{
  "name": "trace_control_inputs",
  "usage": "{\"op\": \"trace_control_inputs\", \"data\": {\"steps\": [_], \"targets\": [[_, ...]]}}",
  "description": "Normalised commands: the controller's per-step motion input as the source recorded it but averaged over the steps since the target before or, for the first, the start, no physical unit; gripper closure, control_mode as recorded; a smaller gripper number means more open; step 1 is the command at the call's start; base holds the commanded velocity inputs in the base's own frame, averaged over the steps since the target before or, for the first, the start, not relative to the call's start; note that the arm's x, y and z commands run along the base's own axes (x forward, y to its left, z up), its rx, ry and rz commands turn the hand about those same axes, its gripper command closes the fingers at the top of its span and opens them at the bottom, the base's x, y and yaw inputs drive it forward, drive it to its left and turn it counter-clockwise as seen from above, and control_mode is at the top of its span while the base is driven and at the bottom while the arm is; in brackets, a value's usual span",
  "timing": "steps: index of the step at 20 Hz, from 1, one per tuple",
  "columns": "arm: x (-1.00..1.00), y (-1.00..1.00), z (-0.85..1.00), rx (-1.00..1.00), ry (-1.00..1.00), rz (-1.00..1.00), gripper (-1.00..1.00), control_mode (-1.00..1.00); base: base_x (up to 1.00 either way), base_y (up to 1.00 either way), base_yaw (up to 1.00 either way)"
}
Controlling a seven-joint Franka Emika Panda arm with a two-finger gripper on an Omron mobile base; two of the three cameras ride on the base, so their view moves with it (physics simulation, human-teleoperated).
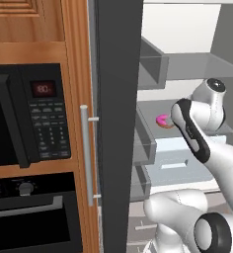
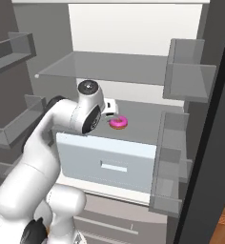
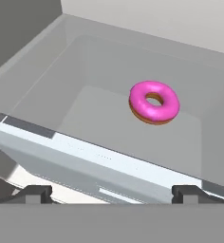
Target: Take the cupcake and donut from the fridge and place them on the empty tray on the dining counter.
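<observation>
The fridge [image 2: 133, 38] stands open, white inside with grey shelves. The pink-iced donut [image 3: 154, 102] lies flat on the middle shelf, also seen as the donut [image 1: 163, 121] and the donut [image 2: 118, 122]. My gripper [image 3: 111, 193] hovers in front of the shelf edge, short of the donut, open, its fingertips [image 3: 35, 192] wide apart with nothing between them. From the right base the gripper [image 2: 109, 110] sits just left of the donut. The cupcake is out of view, as are the tray and the dining counter.
A white drawer [image 2: 107, 162] sits under the donut's shelf, a glass shelf [image 2: 105, 69] above it. Door bins [image 2: 188, 71] jut in at the right. The fridge's left door edge [image 1: 118, 123] stands beside a microwave [image 1: 29, 116] and an oven [image 1: 29, 212].
</observation>
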Motion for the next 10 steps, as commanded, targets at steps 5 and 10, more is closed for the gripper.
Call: {"op": "trace_control_inputs", "data": {"steps": [5,10], "targets": [[0.29,0.00,-0.41,0.00,-0.01,0.03,-1.00,-1.00,0.00,0.00,0.00],[0.45,0.00,-0.13,0.00,0.01,0.00,-1.00,-1.00,0.00,0.00,0.00]]}}
